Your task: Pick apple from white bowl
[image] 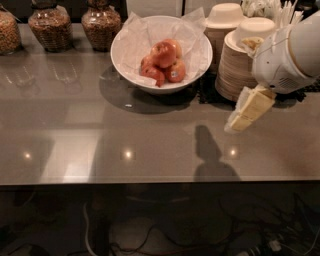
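The white bowl (125, 60) stands at the back middle of the grey counter, lined with crumpled white paper. Several red-orange apples (164, 64) lie piled in it. My gripper (247, 112) hangs at the right, above the counter, well to the right of the bowl and nearer the front. Its cream-coloured fingers point down and to the left. The white arm housing (287, 55) sits above it. Nothing shows between the fingers.
Stacks of beige disposable bowls (240, 65) stand just right of the white bowl, behind my gripper. Three glass jars of dry food (50, 25) line the back left. Utensils (277, 10) stand at the back right. The counter's front edge (150, 181) runs across below.
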You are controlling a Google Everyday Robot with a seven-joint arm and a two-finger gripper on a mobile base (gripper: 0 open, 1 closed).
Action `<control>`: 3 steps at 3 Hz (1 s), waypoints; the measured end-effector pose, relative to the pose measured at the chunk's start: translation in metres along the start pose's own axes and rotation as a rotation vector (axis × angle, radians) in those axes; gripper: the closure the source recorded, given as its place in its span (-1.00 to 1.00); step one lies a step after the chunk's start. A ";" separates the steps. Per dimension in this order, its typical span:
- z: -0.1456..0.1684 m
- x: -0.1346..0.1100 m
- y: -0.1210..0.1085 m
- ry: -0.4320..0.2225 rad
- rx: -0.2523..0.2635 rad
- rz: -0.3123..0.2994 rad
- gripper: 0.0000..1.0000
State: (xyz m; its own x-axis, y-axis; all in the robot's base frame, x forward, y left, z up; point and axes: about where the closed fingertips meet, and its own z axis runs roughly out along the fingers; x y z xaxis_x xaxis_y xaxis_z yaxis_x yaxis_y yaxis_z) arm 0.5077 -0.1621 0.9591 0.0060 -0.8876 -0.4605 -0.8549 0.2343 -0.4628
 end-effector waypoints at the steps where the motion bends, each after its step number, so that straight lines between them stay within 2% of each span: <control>1: 0.024 -0.016 -0.038 -0.072 0.095 -0.007 -1.00; 2: 0.046 -0.032 -0.074 -0.099 0.140 -0.011 -1.00; 3: 0.069 -0.050 -0.102 -0.105 0.143 -0.028 -1.00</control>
State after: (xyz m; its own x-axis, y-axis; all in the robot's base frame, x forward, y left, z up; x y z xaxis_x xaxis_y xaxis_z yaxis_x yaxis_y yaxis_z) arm 0.6304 -0.1145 0.9764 0.0895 -0.8499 -0.5193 -0.7709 0.2710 -0.5764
